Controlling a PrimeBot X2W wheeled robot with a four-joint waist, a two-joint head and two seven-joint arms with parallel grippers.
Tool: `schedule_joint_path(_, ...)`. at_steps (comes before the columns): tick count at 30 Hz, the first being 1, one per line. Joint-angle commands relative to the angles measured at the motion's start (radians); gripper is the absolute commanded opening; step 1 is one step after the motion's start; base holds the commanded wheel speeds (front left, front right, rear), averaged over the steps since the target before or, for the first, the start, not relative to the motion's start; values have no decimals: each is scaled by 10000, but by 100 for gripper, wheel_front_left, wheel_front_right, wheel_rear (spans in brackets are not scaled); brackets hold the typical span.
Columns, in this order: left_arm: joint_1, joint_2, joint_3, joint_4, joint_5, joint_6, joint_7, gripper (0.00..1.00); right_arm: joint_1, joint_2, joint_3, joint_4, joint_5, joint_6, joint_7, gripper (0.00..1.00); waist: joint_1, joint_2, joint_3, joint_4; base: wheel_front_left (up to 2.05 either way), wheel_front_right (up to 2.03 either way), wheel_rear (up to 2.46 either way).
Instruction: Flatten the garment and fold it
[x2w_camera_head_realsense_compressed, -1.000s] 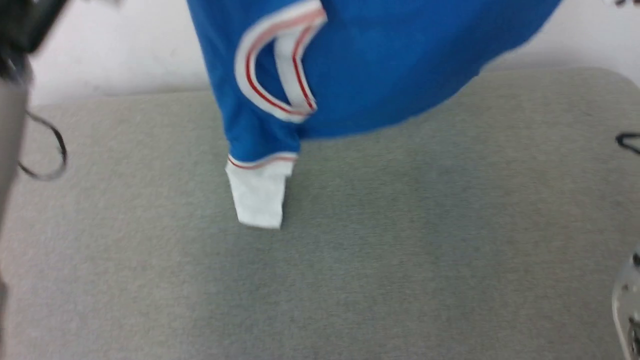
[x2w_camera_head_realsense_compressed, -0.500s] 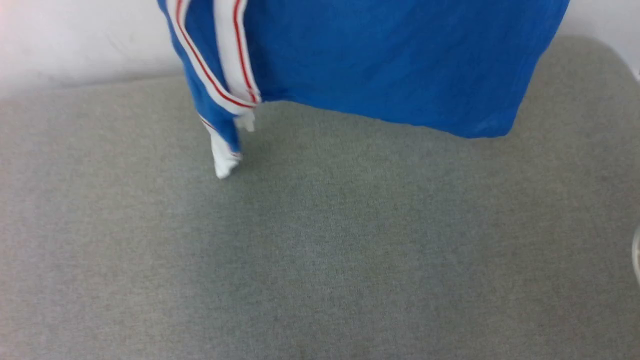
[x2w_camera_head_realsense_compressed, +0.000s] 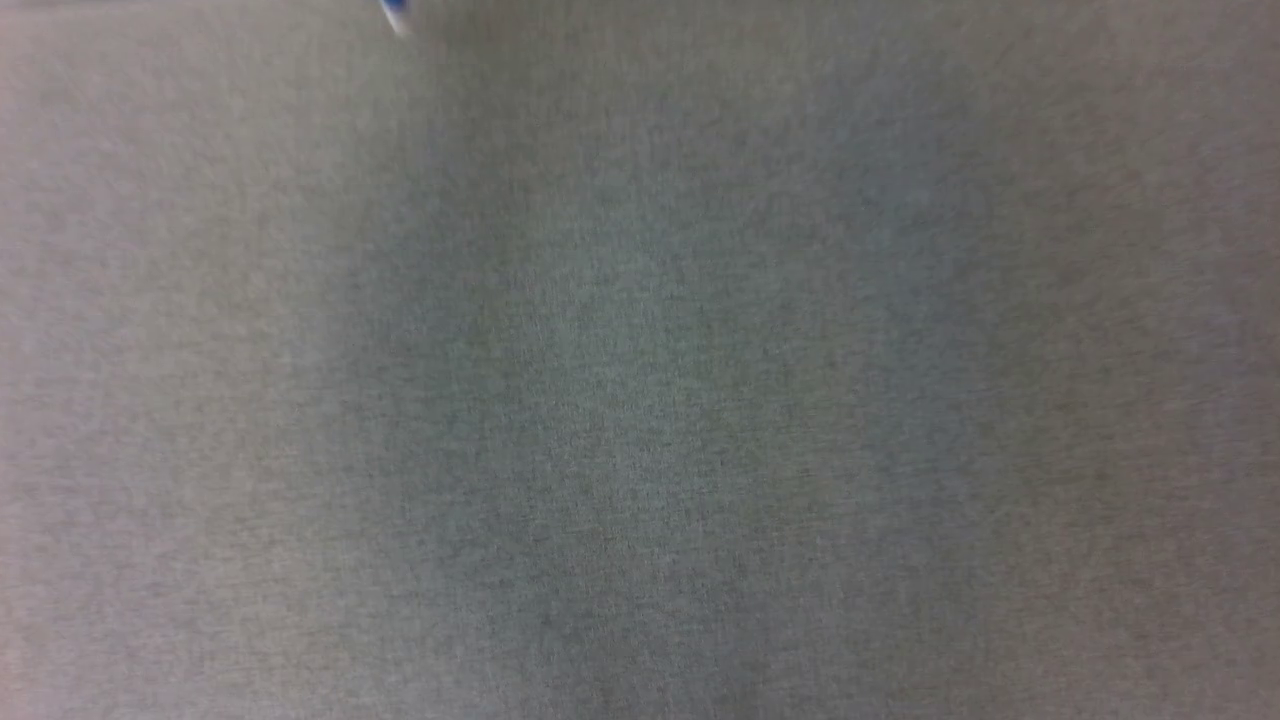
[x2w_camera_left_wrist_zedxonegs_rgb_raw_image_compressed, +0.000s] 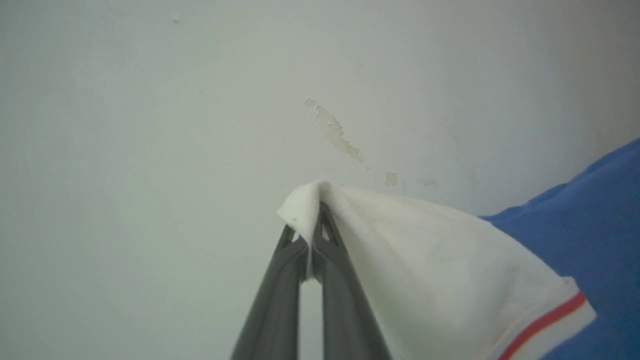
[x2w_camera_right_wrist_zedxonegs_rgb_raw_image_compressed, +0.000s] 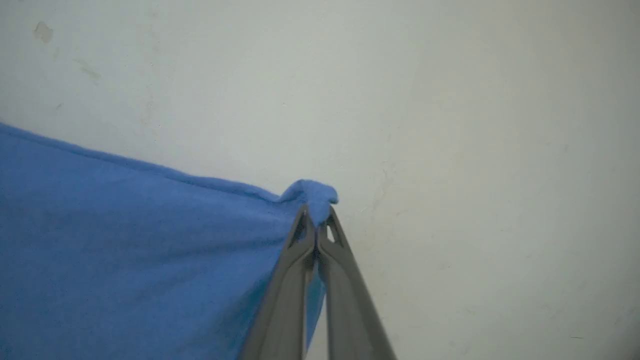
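The left gripper (x2w_camera_left_wrist_zedxonegs_rgb_raw_image_compressed: 310, 232) is pinched shut on the shirt (x2w_camera_left_wrist_zedxonegs_rgb_raw_image_compressed: 600, 225), its two dark fingers meeting on the tip of the white sleeve end (x2w_camera_left_wrist_zedxonegs_rgb_raw_image_compressed: 440, 265). The white cloth peaks over the fingertips and falls away to the lower right of the left wrist view. There it meets the red-and-white trim (x2w_camera_left_wrist_zedxonegs_rgb_raw_image_compressed: 542, 320), and beyond the trim is the blue body. Behind the shirt is a pale wall (x2w_camera_left_wrist_zedxonegs_rgb_raw_image_compressed: 150, 125) with a patch of chipped paint (x2w_camera_left_wrist_zedxonegs_rgb_raw_image_compressed: 337, 132) just above the held sleeve tip.

The right gripper (x2w_camera_right_wrist_zedxonegs_rgb_raw_image_compressed: 316, 225) is also closed tight on the shirt (x2w_camera_right_wrist_zedxonegs_rgb_raw_image_compressed: 125, 240), nipping a small bunched corner of blue cloth. From that corner the top edge runs taut toward the upper left of the right wrist view, and the blue panel hangs below it. The same wall (x2w_camera_right_wrist_zedxonegs_rgb_raw_image_compressed: 475, 125) is behind it.

In the blurred head view a tiny blue-and-white scrap of the shirt (x2w_camera_head_realsense_compressed: 395, 14) shows at the top edge, left of centre. The grey table (x2w_camera_head_realsense_compressed: 640, 400) lies below the shirt. I cannot tell whether the scrap touches the table.
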Motion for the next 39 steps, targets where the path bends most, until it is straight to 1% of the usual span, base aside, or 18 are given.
schedule_joint_path(1,-271,-135,72,206,54,131,-209,0,-258,-9,68,214,-134,-9,-183,0,-3,0,1087,100,0,0,0)
schedule_joint_path(5,-447,-228,63,383,37,95,-488,0,-455,-20,176,431,-206,-9,-414,0,-3,0,1425,53,0,0,0)
schedule_joint_path(11,-684,-230,32,247,-92,-93,-1161,0,-834,-293,466,445,-345,-9,-905,0,-3,0,2619,100,0,0,0)
schedule_joint_path(14,-397,-124,-161,143,-141,-204,-1552,0,-755,-435,601,489,-358,-9,-1306,0,-3,0,3051,142,0,0,0)
schedule_joint_path(18,100,-43,-157,-125,-526,-274,-2004,0,-568,-692,920,537,-317,-9,-1692,0,-3,0,3435,213,0,0,0)
schedule_joint_path(21,533,116,-248,-507,-831,-324,-2150,0,-406,-900,1263,412,-49,-9,-1908,0,-3,0,3614,314,0,0,0)
schedule_joint_path(24,1132,327,-412,-1037,-1254,-360,-2121,0,16,-1066,1647,158,454,-9,-2081,0,-3,0,3554,429,0,0,0)
schedule_joint_path(28,2158,650,-441,-2068,-2004,-375,-1911,0,924,-1428,2094,-572,1331,-9,-2127,0,-3,0,3336,612,0,0,0)
schedule_joint_path(31,3189,909,-286,-2994,-2573,-182,-1808,0,1999,-1715,2170,-1392,1980,-9,-2089,0,-3,0,3061,704,0,0,0)
schedule_joint_path(34,4566,1306,-270,-4106,-2969,182,-1664,0,3399,-1964,1999,-2253,2559,-9,-2014,0,-3,0,2675,723,0,0,0)
schedule_joint_path(36,5607,1693,-391,-4938,-2986,514,-1556,0,4503,-2088,1778,-2914,2886,-9,-1933,0,-3,0,2422,729,0,0,0)
schedule_joint_path(39,7354,2057,-586,-6077,-3177,1176,-1509,0,6351,-2063,1269,-3918,3196,-9,-1861,0,-3,0,1953,723,0,0,0)
